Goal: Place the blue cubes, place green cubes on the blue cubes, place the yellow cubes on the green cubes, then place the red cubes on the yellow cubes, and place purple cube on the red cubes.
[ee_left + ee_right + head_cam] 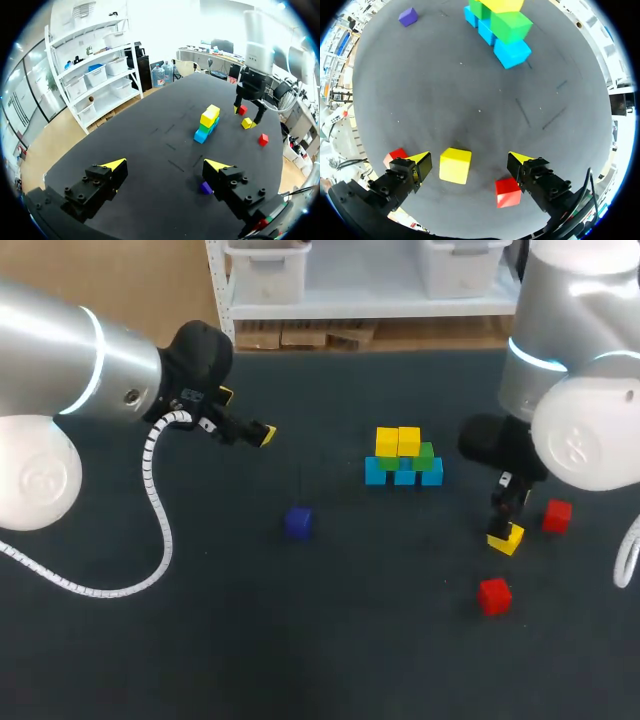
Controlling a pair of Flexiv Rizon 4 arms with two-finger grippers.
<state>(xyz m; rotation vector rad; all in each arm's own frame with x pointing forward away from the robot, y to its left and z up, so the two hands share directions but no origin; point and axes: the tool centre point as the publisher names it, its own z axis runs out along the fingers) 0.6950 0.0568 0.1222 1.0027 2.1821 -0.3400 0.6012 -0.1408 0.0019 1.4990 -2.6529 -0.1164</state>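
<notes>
While the right gripper (507, 528) stands over a loose yellow cube (505, 540), the left gripper (245, 430) hangs above the worktop (200, 640).
Right fingers spread, one on each side of the loose yellow cube; the right wrist view shows a gap on both sides, no contact. Left fingers spread, nothing between them, at 9 o'clock from the stack (403, 458). Stack mid-worktop: three blue cubes (404, 476) in a row, green cubes (425, 453) on them, two yellow cubes (398, 440) on top. Purple cube (297, 523) at 8 o'clock from the stack. One red cube (557, 516) at 4 o'clock, another red cube (494, 596) at 5 o'clock, both apart from the loose yellow cube.
</notes>
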